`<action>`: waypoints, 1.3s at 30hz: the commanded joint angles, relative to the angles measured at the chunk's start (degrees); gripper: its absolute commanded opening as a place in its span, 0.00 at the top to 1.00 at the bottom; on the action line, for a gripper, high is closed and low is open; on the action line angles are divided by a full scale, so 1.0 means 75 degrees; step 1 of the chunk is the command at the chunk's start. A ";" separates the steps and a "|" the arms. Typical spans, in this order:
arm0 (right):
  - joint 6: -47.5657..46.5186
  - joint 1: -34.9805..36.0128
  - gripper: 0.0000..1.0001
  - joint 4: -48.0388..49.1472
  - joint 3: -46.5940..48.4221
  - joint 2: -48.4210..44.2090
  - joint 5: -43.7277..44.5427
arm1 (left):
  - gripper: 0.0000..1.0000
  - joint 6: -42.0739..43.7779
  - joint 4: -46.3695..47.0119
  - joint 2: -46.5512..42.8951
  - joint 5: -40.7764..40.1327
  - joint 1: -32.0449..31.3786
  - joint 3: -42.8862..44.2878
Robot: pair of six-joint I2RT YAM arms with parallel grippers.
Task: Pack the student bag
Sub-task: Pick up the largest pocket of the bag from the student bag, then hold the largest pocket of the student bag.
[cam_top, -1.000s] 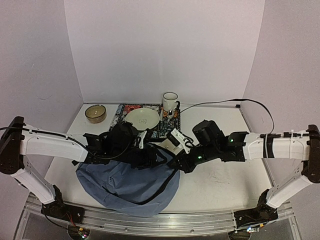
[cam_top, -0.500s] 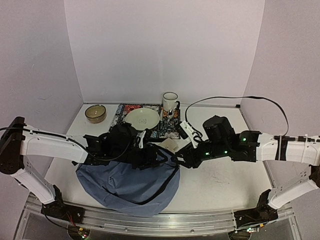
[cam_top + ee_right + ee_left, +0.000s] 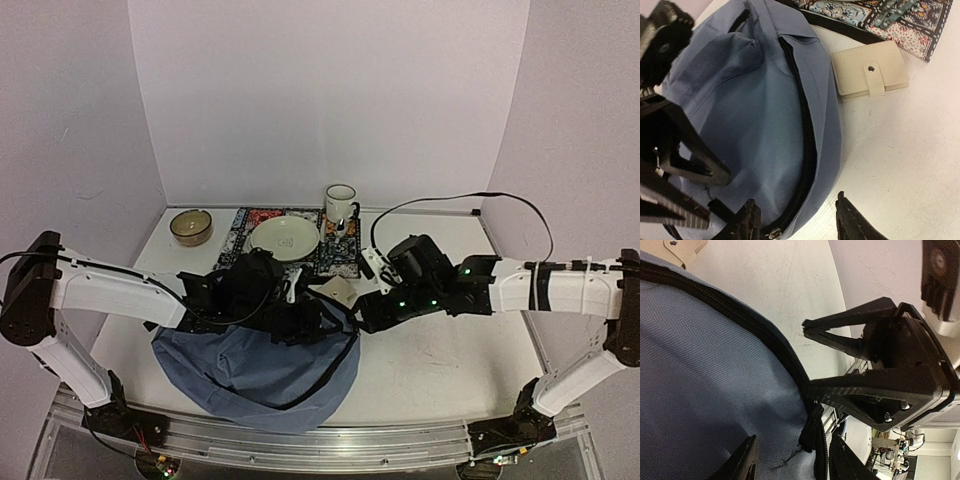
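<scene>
**Fig.** The bag (image 3: 255, 375), soft slate-blue woven cloth, lay slumped on the near left of the white table (image 3: 450, 350). Its black zipper (image 3: 802, 125) curved along the right edge. The left gripper (image 3: 792, 462) sat at the bag's top edge with its jaws about half apart. They straddled blue fabric and a black tab (image 3: 812, 440), and no pinch could be made out. The right gripper (image 3: 799, 220) hovered over the bag's right rim, jaws likewise apart and holding nothing, with the zipper pull (image 3: 772, 232) lying between its fingers. Just beside the bag lay a cream wallet (image 3: 870, 70), flat and rectangular, with a snap tab. Behind it lay a patterned mat (image 3: 250, 222) bearing a pale round plate (image 3: 284, 237). A white mug (image 3: 340, 205) stood at the mat's far edge, and a tan bowl (image 3: 190, 226) sat to its left.
</scene>
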 commanded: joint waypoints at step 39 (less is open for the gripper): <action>0.0109 -0.1465 1.00 -0.0370 0.1827 0.1405 -0.0695 | 1.00 0.0354 -0.1607 -0.1339 -0.0618 -0.1281 -0.0461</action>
